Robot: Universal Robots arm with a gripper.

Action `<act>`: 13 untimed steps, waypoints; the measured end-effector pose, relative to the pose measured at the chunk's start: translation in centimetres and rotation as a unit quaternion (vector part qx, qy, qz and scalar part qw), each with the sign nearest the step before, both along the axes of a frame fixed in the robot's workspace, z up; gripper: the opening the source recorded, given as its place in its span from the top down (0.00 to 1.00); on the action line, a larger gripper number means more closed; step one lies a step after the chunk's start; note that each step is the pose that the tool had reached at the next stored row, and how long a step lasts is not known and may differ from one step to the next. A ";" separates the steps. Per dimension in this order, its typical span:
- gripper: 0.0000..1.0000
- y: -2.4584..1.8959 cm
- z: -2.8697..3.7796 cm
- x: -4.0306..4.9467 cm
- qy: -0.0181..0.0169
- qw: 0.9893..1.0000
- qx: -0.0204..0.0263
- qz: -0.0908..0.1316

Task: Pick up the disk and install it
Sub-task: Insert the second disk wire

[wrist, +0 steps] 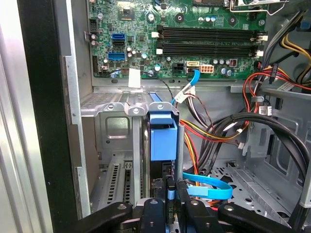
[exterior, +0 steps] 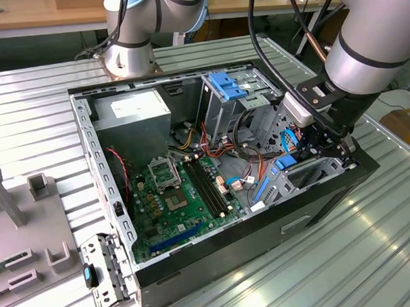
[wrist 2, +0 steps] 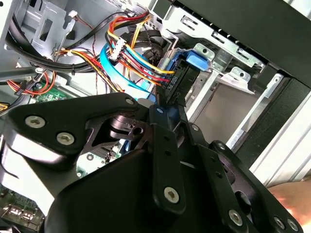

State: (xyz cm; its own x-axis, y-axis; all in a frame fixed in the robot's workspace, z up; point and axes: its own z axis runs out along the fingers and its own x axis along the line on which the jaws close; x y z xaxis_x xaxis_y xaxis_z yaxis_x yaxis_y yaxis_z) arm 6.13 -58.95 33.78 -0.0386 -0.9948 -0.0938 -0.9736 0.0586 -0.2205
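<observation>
We see an open black-and-grey metal computer case (exterior: 119, 220) on the ribbed metal table (exterior: 375, 254) | green motherboard (exterior: 177, 203) lies inside | black gripper (exterior: 319, 146) reaches into the case at the exterior view's right, near blue plastic parts (exterior: 278, 169) | grey power-supply box (exterior: 132, 110) sits at rear.

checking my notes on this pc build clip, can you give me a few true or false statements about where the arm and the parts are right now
1. The claw is down inside the open computer case, at the exterior view's right end. True.
2. The side panel of the case is closed. False: the case lies open, with the green circuit board showing.
3. A blue plastic piece stands upright in the metal slot just ahead of the claw in the first wrist view. True.
4. The grey power box is lifted out onto the table. False: it sits inside the case, in the far corner at the exterior view's left.
5. Coloured wires run close beside the claw. True.
</observation>
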 end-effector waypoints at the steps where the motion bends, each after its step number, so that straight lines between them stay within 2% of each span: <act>1: 0.76 0.00 0.00 0.00 0.000 1.000 0.000 0.000; 4: 0.76 0.00 0.23 0.00 0.000 1.000 0.000 0.000; 8: 0.76 0.00 1.46 0.00 0.000 1.000 0.000 0.000; 9: 0.76 0.00 1.95 0.00 0.000 1.000 0.000 0.000; 11: 0.76 0.00 2.28 0.00 0.000 1.000 0.000 0.000; 13: 0.76 0.00 2.34 0.00 0.000 1.000 0.000 0.000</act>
State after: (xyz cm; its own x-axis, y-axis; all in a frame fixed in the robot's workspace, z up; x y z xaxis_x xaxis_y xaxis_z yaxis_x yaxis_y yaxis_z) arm 6.13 -58.94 36.12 -0.0388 -0.9948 -0.0940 -0.9736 0.0588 -0.2205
